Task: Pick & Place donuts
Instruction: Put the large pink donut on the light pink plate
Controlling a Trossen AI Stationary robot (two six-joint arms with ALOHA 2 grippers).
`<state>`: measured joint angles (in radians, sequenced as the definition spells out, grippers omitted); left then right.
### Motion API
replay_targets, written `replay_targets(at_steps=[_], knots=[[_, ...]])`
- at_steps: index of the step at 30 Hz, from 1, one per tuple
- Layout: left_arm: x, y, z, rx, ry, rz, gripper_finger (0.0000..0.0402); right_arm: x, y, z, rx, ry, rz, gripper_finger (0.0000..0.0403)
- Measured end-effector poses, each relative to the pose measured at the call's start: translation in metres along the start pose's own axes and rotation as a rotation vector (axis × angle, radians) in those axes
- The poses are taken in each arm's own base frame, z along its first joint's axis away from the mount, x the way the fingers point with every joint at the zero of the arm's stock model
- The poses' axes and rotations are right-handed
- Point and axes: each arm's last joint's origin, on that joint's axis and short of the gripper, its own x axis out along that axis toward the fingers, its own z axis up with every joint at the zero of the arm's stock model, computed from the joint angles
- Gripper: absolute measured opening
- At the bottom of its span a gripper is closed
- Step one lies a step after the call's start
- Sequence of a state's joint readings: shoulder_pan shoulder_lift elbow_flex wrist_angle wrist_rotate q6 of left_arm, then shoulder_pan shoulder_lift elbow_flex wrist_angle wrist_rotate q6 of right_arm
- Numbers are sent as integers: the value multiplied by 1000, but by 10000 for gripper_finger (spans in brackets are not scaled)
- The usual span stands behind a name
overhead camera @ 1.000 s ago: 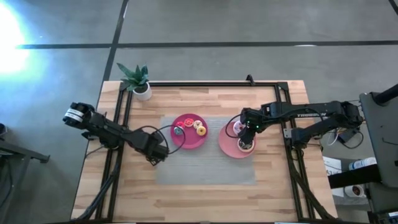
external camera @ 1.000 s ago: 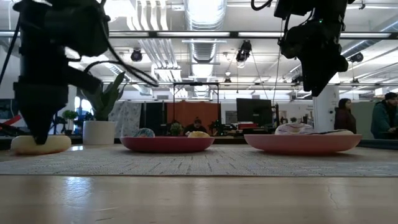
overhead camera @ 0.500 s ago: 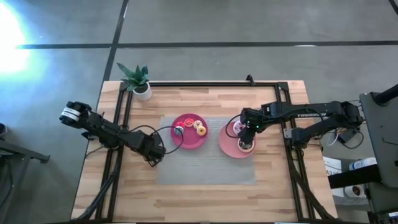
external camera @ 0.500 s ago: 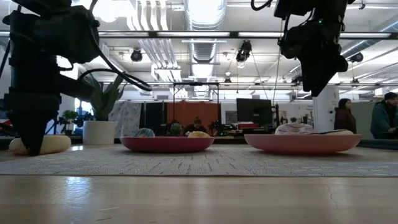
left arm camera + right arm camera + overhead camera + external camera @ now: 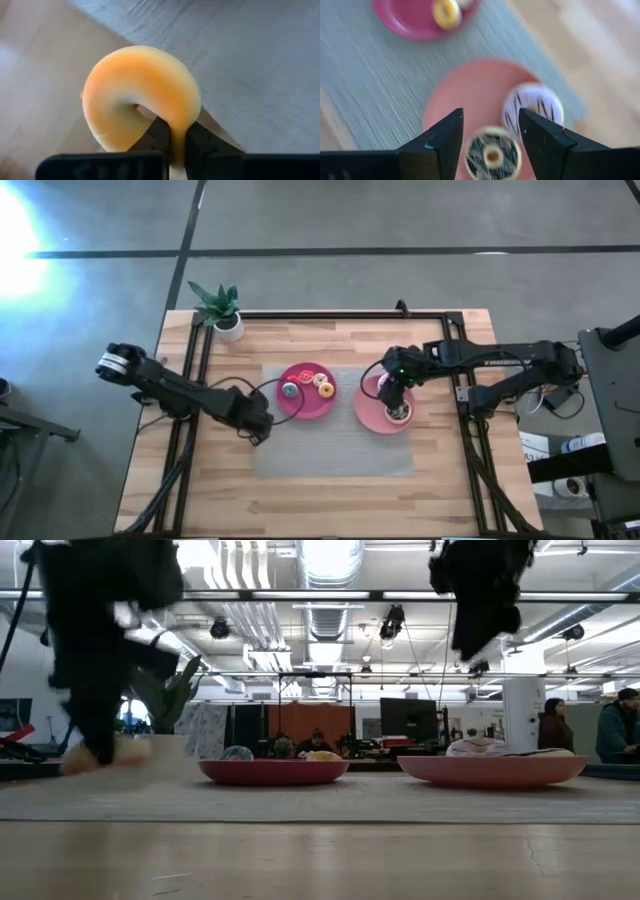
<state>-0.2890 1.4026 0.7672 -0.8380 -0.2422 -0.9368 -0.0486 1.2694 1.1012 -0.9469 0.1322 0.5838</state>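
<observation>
Your left gripper (image 5: 172, 145) is pinched on a soft, smooth orange-yellow ring donut (image 5: 140, 95), its fingers nipping the ring's rim so the hole stays visible (the colour fades to pale cream along one edge). In the high view that gripper (image 5: 255, 425) sits left of centre, at the left border of the grey woven mat (image 5: 330, 455). Your right gripper (image 5: 490, 140) hangs with fingers spread above the salmon-pink round plate (image 5: 470, 95), which holds a white donut with dark stripes (image 5: 535, 107) and a dark-frosted donut with a cream centre (image 5: 492, 155). The magenta round plate (image 5: 305, 392), centre of the high view, carries several small donuts (image 5: 322, 388).
</observation>
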Motion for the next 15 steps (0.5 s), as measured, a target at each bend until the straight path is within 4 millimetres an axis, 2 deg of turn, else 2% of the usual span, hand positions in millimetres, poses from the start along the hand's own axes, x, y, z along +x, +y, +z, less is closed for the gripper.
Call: replay_targets(at_steps=[4,6,9,12,15], knots=[[-51,-10,21,17,-170,-250,2,-22,17,10,-157,-114,40,185],[-82,-8,32,25,-289,-379,2,-32,27,13,-247,-176,74,185],[-117,-4,41,94,-431,-565,1,-46,42,17,-348,-267,121,185],[-144,4,45,126,-519,-756,1,-59,56,20,-427,-348,177,185],[-158,9,48,158,-579,-915,1,-68,72,22,-544,-418,220,185]])
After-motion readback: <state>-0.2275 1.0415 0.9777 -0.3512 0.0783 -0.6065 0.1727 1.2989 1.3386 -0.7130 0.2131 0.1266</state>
